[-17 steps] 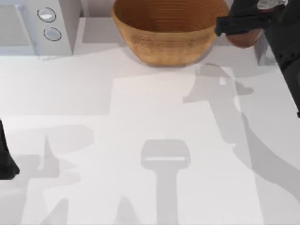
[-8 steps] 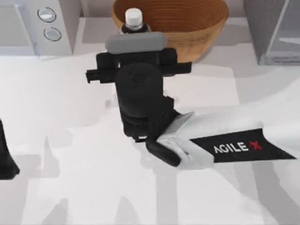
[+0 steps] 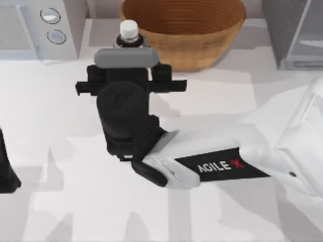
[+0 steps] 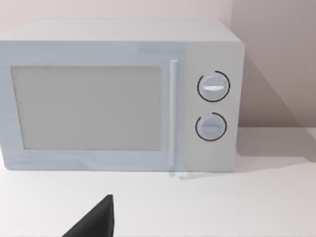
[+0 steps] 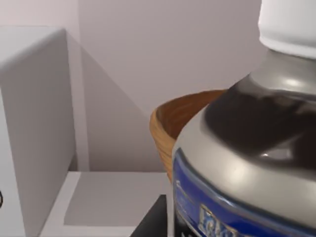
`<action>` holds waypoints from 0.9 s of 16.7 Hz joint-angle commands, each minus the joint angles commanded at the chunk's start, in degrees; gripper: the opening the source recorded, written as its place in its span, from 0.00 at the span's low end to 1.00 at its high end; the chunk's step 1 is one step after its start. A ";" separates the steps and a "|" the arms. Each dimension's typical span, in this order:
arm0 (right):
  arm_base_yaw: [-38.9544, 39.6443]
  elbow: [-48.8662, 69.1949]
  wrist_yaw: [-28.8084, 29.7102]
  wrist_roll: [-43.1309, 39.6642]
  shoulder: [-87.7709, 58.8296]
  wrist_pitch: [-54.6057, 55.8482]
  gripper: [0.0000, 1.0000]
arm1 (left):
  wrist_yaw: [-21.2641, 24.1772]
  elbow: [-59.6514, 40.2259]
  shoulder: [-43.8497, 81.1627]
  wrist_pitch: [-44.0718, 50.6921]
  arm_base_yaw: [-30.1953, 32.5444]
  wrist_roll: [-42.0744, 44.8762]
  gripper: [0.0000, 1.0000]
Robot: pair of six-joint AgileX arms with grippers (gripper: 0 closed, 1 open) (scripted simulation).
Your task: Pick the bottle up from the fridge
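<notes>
White-capped and grey at the neck, the bottle (image 3: 128,33) is carried upright at the front of the right gripper (image 3: 129,50), just beside the left rim of the wicker bowl (image 3: 182,30) and well apart from the fridge (image 3: 292,33), which stands at the tabletop's (image 3: 60,111) far right corner. It is judged that the bottle is clamped by the right gripper, since its body fills the right wrist view close to the lens (image 5: 247,163), though the fingers themselves are hidden under the wrist housing. An upright hold is presumably kept so that the cap stays uppermost during transport. The microwave (image 4: 118,94) with two round knobs is faced by the parked left arm (image 3: 6,171) at the tabletop's left edge. "AGILEX" can be read on the right arm's forearm (image 3: 219,164); on the bottle's blue label (image 5: 217,217) only blurred pale lettering is seen, not legible.
</notes>
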State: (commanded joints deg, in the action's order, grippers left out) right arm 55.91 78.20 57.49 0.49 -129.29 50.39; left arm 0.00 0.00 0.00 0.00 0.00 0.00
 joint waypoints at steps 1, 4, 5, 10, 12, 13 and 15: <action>0.00 0.00 0.00 0.00 0.00 0.00 0.00 | 0.00 0.00 0.00 0.00 0.00 0.00 1.00; -0.63 0.35 -0.48 -0.06 -0.84 -0.02 0.00 | 0.00 0.00 0.00 0.00 0.00 0.00 1.00; -1.13 1.19 -0.91 -0.21 -2.04 0.12 0.00 | 0.00 0.00 0.00 0.00 0.00 0.00 1.00; -4.38 7.59 -4.18 -0.31 -9.66 1.75 0.00 | 0.00 0.00 0.00 0.00 0.00 0.00 1.00; -4.94 8.85 -4.81 -0.29 -10.75 2.19 0.00 | 0.00 0.00 0.00 0.00 0.00 0.00 1.00; -4.94 8.85 -4.81 -0.29 -10.75 2.19 0.00 | 0.00 0.00 0.00 0.00 0.00 0.00 1.00; -4.94 8.85 -4.81 -0.29 -10.75 2.19 0.00 | 0.00 0.00 0.00 0.00 0.00 0.00 1.00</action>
State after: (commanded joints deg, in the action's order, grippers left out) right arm 50.97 87.05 52.68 0.20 -140.05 52.58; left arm 0.00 0.00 0.00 0.00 0.00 0.00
